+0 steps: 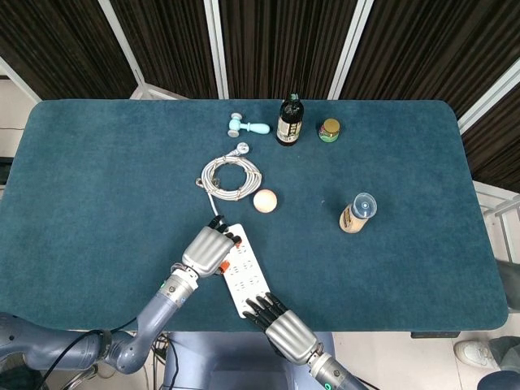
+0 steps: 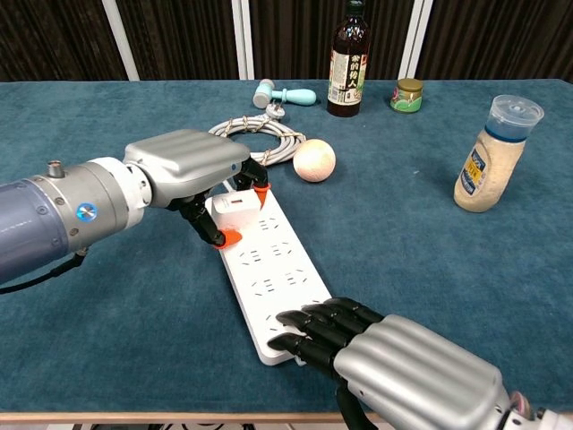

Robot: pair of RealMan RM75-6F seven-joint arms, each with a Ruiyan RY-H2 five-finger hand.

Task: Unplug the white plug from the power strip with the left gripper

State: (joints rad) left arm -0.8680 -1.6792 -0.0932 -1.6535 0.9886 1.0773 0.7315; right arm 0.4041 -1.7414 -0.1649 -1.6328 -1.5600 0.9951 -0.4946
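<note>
The white power strip [image 2: 269,273] [image 1: 245,275] lies slantwise near the table's front edge. A white plug [image 2: 235,202] sits at its far end, gripped between the orange-tipped fingers of my left hand [image 2: 188,170] [image 1: 207,250]. In the chest view the plug looks seated in or just above the strip; I cannot tell which. My right hand [image 2: 403,367] [image 1: 280,325] presses its dark fingertips down on the strip's near end. From above, the left hand hides the plug.
A coiled white cable [image 2: 260,137] [image 1: 231,174] lies just behind the strip, a pale ball [image 2: 314,160] beside it. Farther back stand a dark bottle [image 2: 347,67], a small jar [image 2: 407,94] and a light blue tool [image 2: 285,94]. A capped seasoning bottle [image 2: 497,154] stands at the right.
</note>
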